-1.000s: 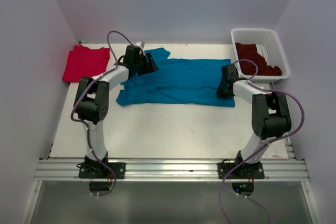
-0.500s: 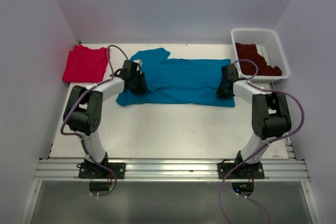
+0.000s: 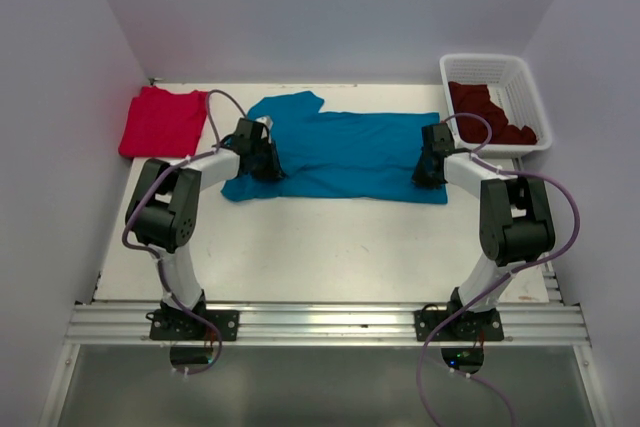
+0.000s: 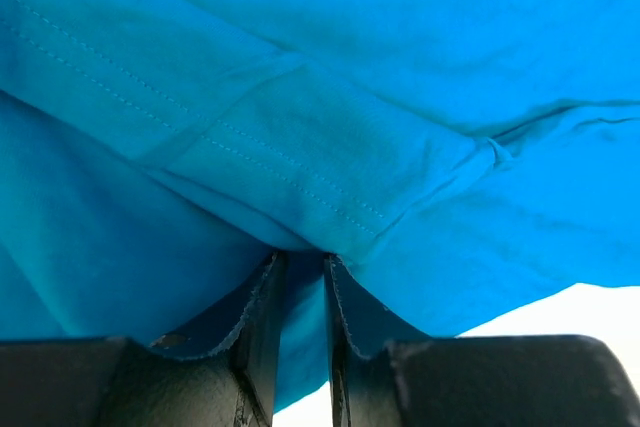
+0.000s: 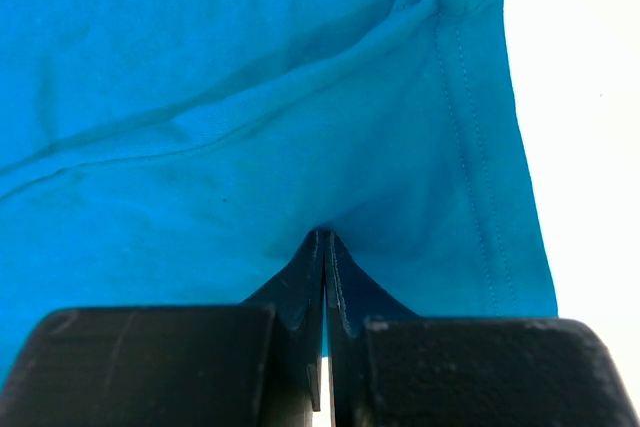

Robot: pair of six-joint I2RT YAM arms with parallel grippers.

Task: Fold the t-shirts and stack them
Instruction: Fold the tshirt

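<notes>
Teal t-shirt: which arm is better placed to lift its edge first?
Probably right: the right gripper is clamped shut on the teal t-shirt; the left gripper shows a gap with cloth between its jaws.

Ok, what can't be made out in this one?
- How many maroon shirts are in the basket: top view, bunched and too small.
- Whether the left jaws grip the teal shirt: left wrist view, a fold covers their tips.
- Red shirt layers: top view, only its top face shows.

Overhead and close wrist views share teal t-shirt point(image 3: 345, 157).
</notes>
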